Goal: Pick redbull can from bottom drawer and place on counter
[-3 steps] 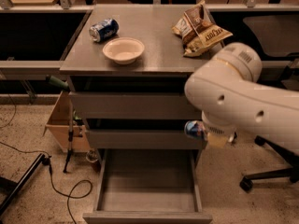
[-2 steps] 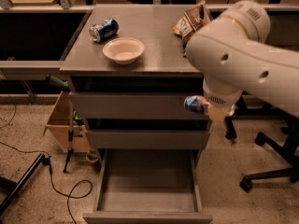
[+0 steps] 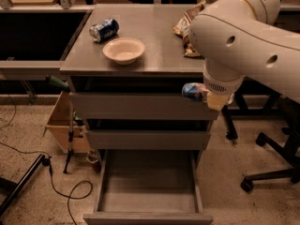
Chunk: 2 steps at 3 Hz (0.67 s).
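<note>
The redbull can (image 3: 192, 91), slim, blue and silver, hangs in the air in front of the right end of the top drawer front, just below the counter (image 3: 159, 60). My gripper (image 3: 200, 94) is shut on it, mostly hidden under the big white arm (image 3: 243, 36) that comes in from the upper right. The bottom drawer (image 3: 149, 191) is pulled out and shows a bare grey tray.
On the counter lie a wider blue can (image 3: 104, 30), a white bowl (image 3: 123, 49) and a snack bag (image 3: 186, 25) partly behind the arm. A cardboard box (image 3: 61, 125) stands left of the cabinet. An office chair base (image 3: 274, 165) is at the right. Cables (image 3: 56, 186) lie on the floor.
The arm has risen with the can, from the level of the middle drawer up to the top drawer front, close under the counter's edge.
</note>
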Motion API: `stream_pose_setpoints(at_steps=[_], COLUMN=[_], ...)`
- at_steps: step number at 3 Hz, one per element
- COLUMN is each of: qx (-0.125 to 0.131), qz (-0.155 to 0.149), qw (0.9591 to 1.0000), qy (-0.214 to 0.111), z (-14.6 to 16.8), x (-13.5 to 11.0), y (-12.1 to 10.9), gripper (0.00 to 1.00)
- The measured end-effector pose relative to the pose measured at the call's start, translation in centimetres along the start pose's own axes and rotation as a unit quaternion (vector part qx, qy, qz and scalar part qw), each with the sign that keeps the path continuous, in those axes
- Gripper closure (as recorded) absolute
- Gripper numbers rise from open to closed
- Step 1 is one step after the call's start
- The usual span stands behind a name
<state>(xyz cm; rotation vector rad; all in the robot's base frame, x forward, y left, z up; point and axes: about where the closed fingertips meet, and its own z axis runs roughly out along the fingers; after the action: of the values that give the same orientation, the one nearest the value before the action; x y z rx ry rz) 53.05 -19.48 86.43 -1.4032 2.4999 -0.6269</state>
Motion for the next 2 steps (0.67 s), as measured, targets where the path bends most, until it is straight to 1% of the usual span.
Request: stream_pose_setpoints(at_steps=[1,2], qx=[-0.026,-0.058], qz=[0.011,0.026], qw=[0.9993,0.9937], qy=[-0.025,-0.092], z=[0.1,-1.6], x=[-0.5,-2.3], y=[-0.1,-2.5], gripper=[1.0,1.0])
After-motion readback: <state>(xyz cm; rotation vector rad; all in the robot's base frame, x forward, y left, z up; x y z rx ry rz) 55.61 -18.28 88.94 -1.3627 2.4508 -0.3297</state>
